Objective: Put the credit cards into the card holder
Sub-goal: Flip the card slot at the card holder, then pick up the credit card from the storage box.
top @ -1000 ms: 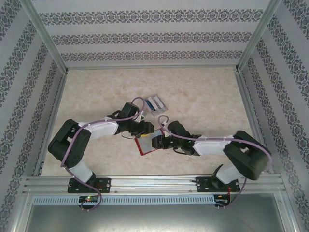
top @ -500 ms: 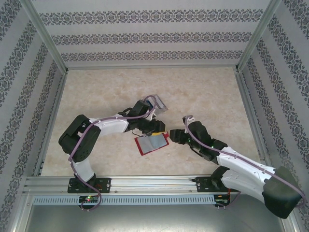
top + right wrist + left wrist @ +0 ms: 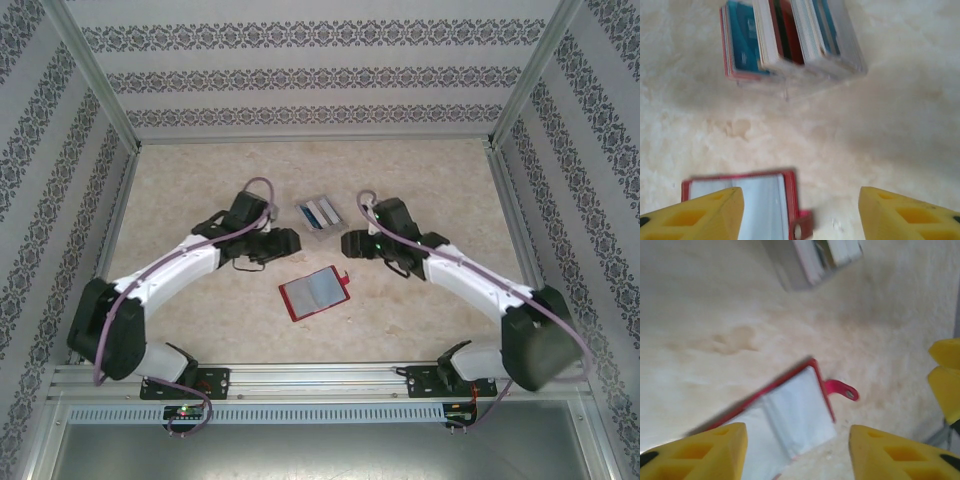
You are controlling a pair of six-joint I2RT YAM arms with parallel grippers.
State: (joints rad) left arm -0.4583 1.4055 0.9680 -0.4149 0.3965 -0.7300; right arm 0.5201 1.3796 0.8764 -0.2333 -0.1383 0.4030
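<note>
1. Right now the wallet [image 3: 314, 293] lies open and flat on the table [image 3: 200, 180] with its clear pockets up and its snap tab [image 3: 842, 389] sticking out to one side. It is near both arms and touched by neither.
2. The cards [image 3: 745, 45] stand on edge, packed close, in a clear tray [image 3: 805, 80] just beyond the wallet, between the two grippers.
3. The left gripper [image 3: 287, 243] hangs above the table with its jaws apart and nothing between them. The right gripper [image 3: 350, 244] is likewise wide and empty, facing the tray.
4. Each card looks light, thin, stiff and slick. I judge it best pinched across its flat faces, at the upper edge that stands out of the tray. A grip on the narrow edges would likely slip.
5. Packed this tightly, one card may drag its neighbours up with it.
6. The wallet looks soft and light, and is likely to slide or fold when a card is pushed in. Pressing on its red border should steady it.
7. Blur hides whether the pockets already hold a card.
</note>
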